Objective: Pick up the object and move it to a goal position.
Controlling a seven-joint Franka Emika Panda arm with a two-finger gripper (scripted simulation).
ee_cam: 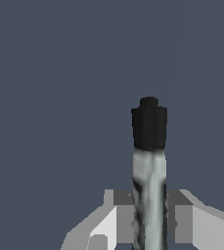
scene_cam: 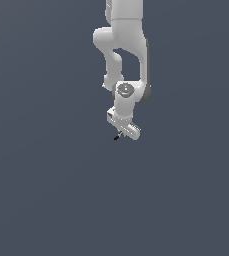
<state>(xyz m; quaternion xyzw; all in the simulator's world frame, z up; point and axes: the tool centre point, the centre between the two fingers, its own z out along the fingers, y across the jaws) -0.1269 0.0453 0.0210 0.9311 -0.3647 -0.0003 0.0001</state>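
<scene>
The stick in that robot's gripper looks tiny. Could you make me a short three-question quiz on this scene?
1. True or false: the gripper is shut on the stick.
2. What colour is the stick's free tip? A white, B black, C red.
3. In the exterior view, the stick pokes out toward the view's ____ of the gripper.

Key: 1 true; 2 B; 3 left.

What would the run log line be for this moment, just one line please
phase: carry | gripper: shut on stick | stick: grey shaft clamped between jaws, black tip sticking out beyond them | goal marker: none visible
</scene>
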